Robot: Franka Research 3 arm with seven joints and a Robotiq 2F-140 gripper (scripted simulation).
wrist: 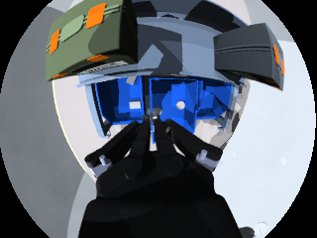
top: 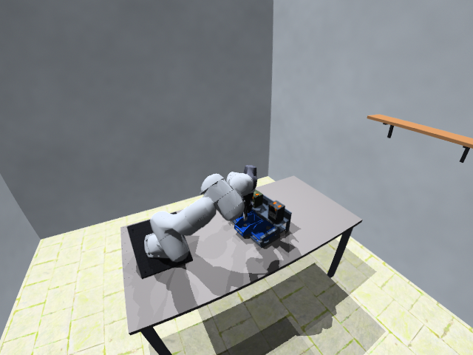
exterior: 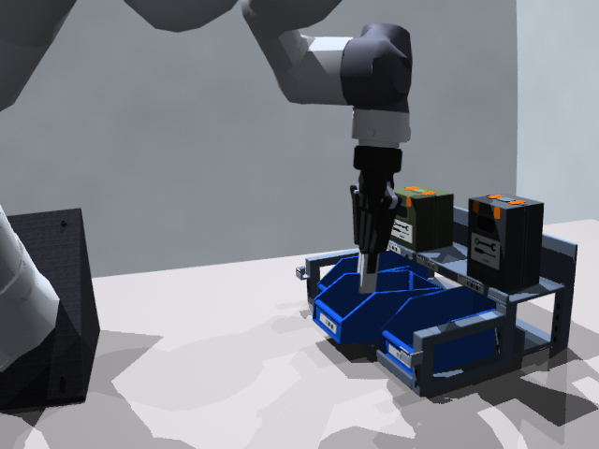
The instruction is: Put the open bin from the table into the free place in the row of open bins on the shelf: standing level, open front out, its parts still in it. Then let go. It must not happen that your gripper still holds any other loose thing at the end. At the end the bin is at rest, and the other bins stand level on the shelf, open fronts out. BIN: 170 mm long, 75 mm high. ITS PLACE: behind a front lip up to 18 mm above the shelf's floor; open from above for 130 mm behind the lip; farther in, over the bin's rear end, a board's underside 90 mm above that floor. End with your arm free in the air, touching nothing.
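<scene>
My fingers [exterior: 366, 278] look matt black with pale metal tips; the bin [exterior: 355, 313] is smooth blue plastic, the shelf [exterior: 565, 284] matt grey.
</scene>
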